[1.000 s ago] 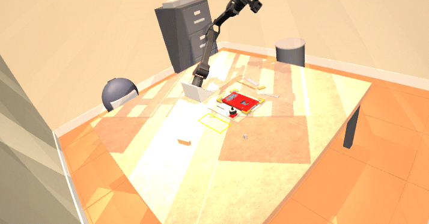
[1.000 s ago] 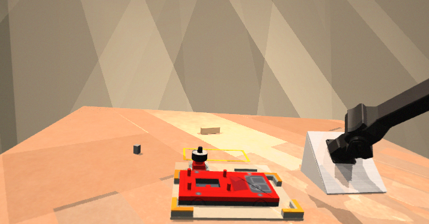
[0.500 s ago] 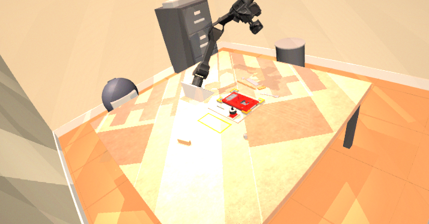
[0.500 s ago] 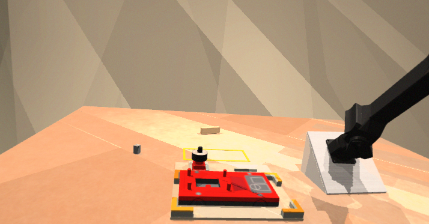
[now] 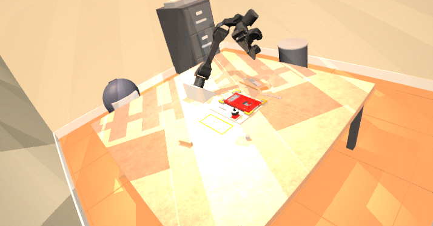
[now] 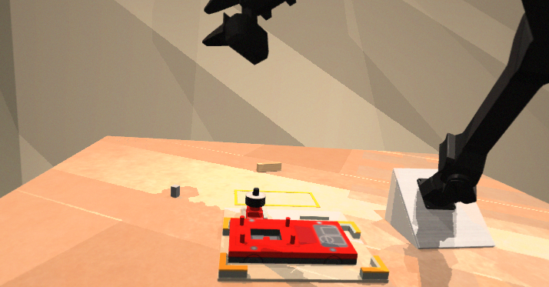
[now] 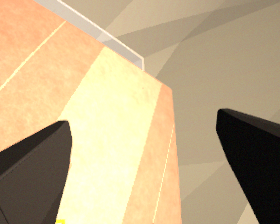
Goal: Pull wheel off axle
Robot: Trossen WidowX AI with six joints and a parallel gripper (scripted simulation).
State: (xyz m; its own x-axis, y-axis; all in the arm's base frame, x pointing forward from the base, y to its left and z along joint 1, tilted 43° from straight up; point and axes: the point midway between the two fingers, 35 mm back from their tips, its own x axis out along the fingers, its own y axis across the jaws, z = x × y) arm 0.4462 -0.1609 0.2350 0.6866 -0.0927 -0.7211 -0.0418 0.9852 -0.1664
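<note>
The black-and-white wheel sits on an upright black axle above a small red block, at the edge of a pale board. The axle tip shows above the wheel. The marked area, a yellow outline, lies flat on the table beside the board and holds nothing visible. My gripper is open and empty, high above the table and well away from the wheel. The wheel is not in the wrist view.
A red plate with upright red pegs lies between yellow corner brackets on the board. A wooden block and a small grey block stand on the table. Thin items lie beyond the board in the top view.
</note>
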